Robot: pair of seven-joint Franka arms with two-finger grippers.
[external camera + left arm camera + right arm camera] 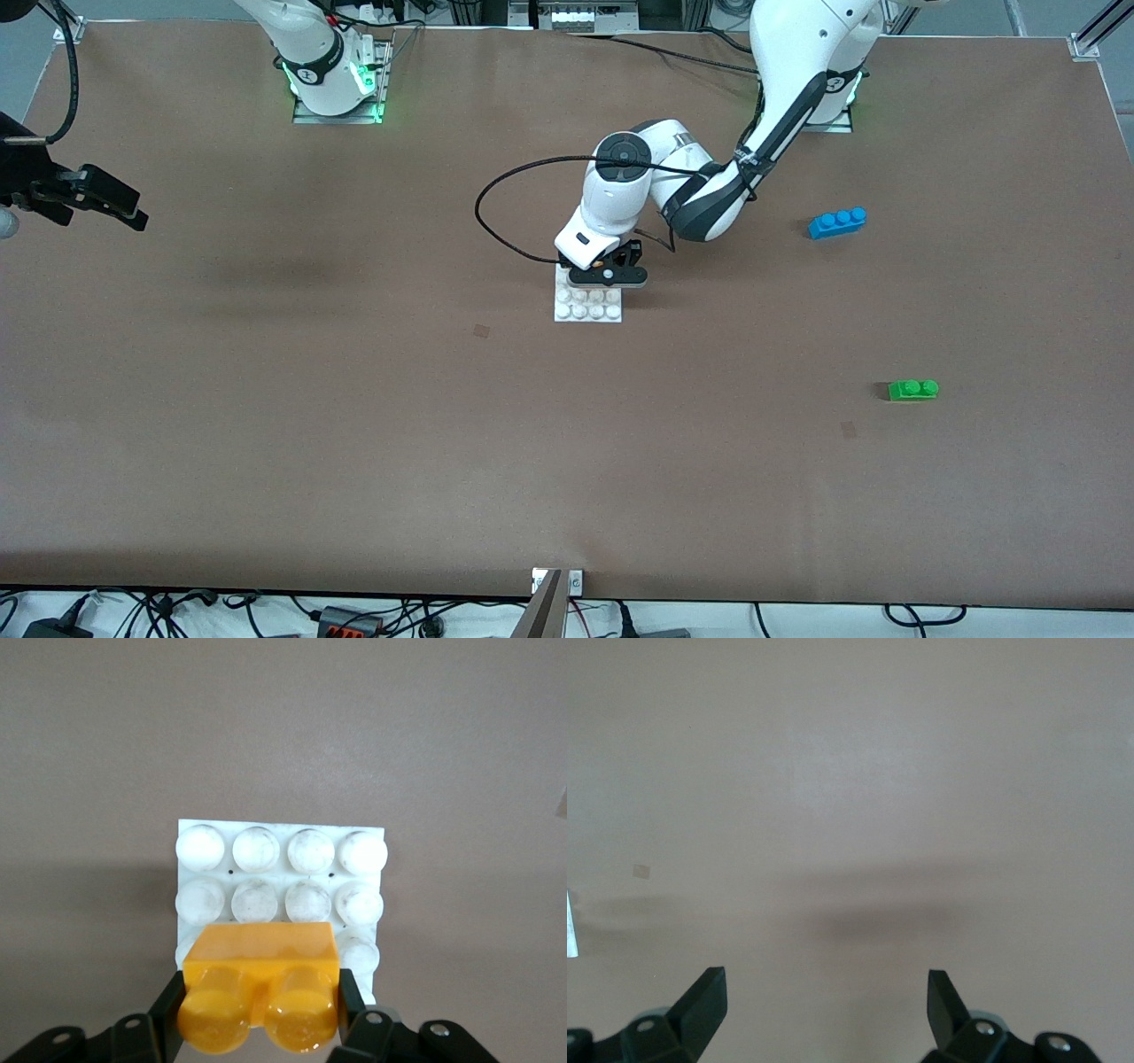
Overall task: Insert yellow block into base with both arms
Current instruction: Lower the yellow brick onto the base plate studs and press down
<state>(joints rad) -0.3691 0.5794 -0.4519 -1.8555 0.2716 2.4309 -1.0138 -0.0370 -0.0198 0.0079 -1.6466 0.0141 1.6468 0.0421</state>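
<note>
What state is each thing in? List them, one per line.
yellow block: held in the left gripper over the base, studs facing the wrist camera.
base: flat on the table, studs up, no brick on it.
left gripper: shut on the yellow block.
right gripper: open, holding nothing, waiting over bare table.
blue brick: lying loose.
green brick: lying loose.

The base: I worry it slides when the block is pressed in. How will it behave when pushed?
The base looks thin, flat and rigid, so probably light; lying loose on smooth table, it may skid. The left gripper, shut on the yellow block, is over its edge rows, so pressing might tilt it.
</note>
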